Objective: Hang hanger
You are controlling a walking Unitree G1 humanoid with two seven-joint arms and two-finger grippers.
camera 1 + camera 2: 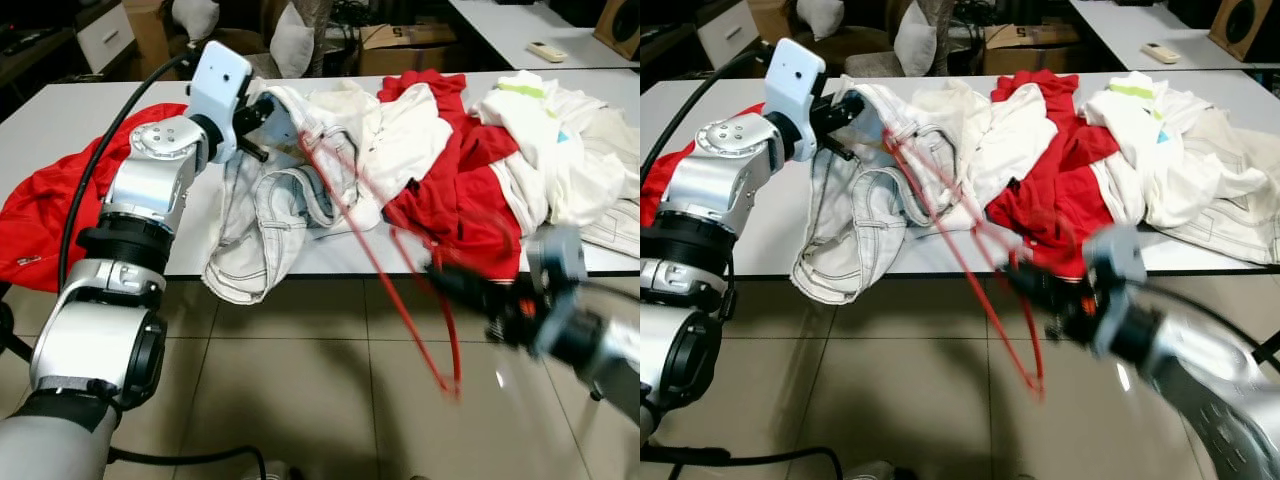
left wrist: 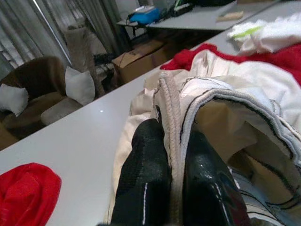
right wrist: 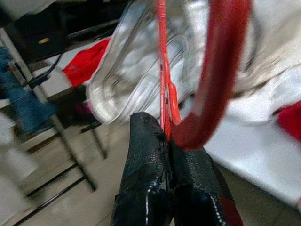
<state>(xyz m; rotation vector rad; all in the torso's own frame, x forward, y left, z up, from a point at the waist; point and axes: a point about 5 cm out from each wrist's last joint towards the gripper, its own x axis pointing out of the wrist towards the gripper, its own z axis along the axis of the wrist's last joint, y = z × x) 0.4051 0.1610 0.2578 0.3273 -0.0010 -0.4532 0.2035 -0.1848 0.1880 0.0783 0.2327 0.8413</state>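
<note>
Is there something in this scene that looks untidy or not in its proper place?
Yes. Clothes lie in a loose heap on the white table. The white trousers sag over its front edge, their waistband pinched by the left gripper. The right gripper holds the red hanger tilted, one end in front of the trousers.

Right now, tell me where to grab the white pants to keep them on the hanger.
Grip the thick seamed waistband of the white pants, where the left claw pinches it. Come from the robot's left, over the table edge: the red hanger, in the right claw, enters from the other side.
</note>
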